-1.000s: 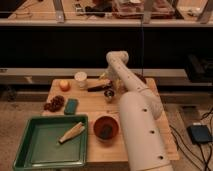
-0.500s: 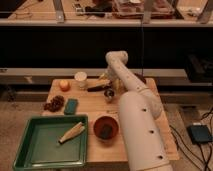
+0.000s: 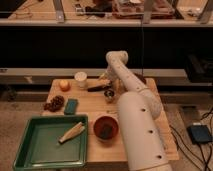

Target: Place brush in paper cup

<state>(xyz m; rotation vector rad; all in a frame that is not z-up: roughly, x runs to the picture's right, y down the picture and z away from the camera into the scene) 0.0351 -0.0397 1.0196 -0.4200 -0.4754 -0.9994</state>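
Likely a robot test lab: a lone wooden table [image 3: 90, 107] of odd props stands on carpet [image 3: 20, 107], with cables [image 3: 206, 117] and a power box [image 3: 200, 134] on the floor and a long shelf [image 3: 40, 74] behind. The arm's gripper [image 3: 106, 84] hangs spread over the table's far side.

No writing, label, brand name, number or sign can be read on anything in this view.
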